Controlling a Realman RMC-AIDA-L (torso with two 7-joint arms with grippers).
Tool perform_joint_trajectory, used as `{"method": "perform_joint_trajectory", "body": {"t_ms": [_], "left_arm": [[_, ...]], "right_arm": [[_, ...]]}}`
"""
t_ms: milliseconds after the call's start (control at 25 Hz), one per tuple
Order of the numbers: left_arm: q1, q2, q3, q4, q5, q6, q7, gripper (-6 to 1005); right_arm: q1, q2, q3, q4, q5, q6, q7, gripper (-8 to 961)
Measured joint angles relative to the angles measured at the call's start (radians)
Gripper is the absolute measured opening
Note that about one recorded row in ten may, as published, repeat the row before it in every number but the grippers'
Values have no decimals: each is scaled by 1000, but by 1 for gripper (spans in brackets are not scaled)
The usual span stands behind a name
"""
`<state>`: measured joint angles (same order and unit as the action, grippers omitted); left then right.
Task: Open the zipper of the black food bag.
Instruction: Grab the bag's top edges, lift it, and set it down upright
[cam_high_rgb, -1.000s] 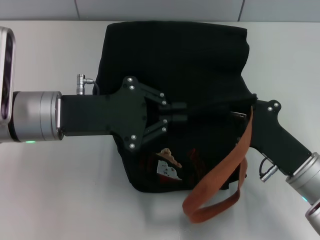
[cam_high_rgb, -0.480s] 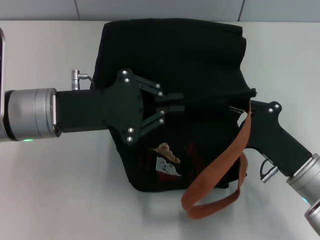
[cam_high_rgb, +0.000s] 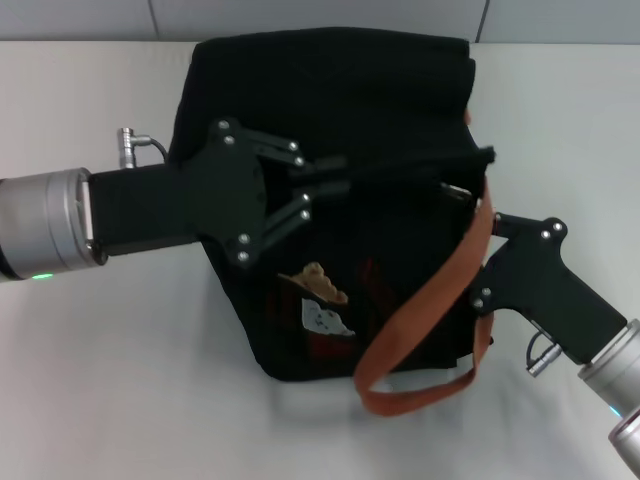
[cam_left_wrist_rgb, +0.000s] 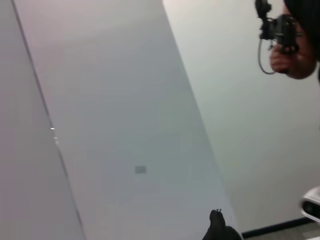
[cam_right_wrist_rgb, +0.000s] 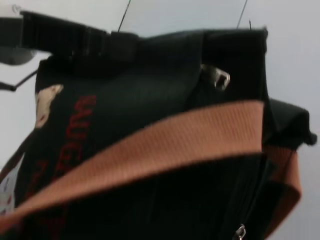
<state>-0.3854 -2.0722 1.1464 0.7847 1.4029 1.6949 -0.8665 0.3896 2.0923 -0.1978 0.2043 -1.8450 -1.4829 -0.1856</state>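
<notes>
Bare white tabletop against plain wall panels: lab-like test bench.

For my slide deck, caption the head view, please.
Left gripper shut on the black bag's top while the right gripper reaches its strap side.

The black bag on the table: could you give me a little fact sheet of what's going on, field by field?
Bag: black food bag, lying on the white table
Decoration: bear patch and red lettering
Handle: orange-brown strap looping off the near side
Zipper: silver pull visible near the bag's right end
Left gripper: over the bag's middle, pinched shut on the bag fabric
Right gripper: at the bag's right end by the strap; grip unclear
</notes>
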Motion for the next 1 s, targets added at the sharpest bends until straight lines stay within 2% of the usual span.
{"method": "perform_joint_trajectory", "body": {"t_ms": [600, 1000], "left_arm": [[19, 3, -123, -81, -67, 15, 23, 94], [21, 4, -146, -96, -70, 26, 24, 94]], "right_arm": [[-45, 0, -7, -33, -7, 69, 0, 61], [-46, -1, -9, -34, -8, 88, 6, 71]]}}
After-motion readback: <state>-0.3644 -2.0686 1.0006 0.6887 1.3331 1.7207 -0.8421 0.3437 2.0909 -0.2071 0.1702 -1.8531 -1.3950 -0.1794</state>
